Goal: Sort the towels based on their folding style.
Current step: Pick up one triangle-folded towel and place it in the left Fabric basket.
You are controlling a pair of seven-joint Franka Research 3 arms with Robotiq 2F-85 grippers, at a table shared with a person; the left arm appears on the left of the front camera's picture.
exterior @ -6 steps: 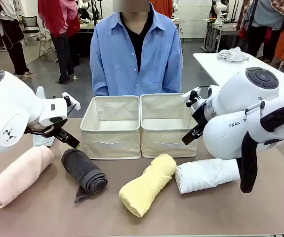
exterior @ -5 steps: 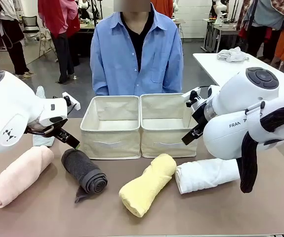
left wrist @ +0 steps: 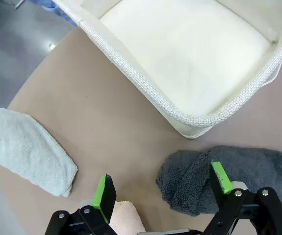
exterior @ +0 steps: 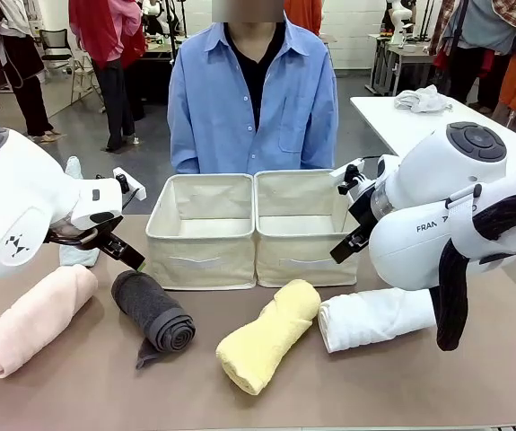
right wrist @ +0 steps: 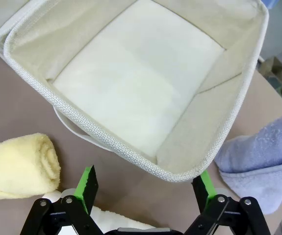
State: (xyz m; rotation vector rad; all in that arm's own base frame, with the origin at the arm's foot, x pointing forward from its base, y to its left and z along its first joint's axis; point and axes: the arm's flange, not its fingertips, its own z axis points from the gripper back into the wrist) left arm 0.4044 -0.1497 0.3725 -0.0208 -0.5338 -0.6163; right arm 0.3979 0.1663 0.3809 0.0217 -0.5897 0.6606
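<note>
Four rolled towels lie along the lower part of the front view: the pink roll [exterior: 33, 319] at lower left, the dark grey roll [exterior: 153, 310] beside it, the yellow roll [exterior: 268, 335] at centre, and the white roll [exterior: 374, 316] to its right, partly under the right arm. Two flatter folds sit farther out. The pale green towel [left wrist: 25, 149] is at the left of the left wrist view, and the lavender-blue towel [right wrist: 263, 161] is at the right edge of the right wrist view.

Both bins mid-frame, the left bin [exterior: 199, 260] and the right bin [exterior: 293, 260], are empty. Your left fingers [left wrist: 101, 193] are spread wide and hold nothing, above the grey roll's end. Your right fingers [right wrist: 85, 183] are just as wide and empty, over the right bin's near corner.

Nothing on the worktop [exterior: 374, 386] has moved in the last half-second; only the person behind the bins has shifted slightly. By my reading, sorting hasn't begun.
</note>
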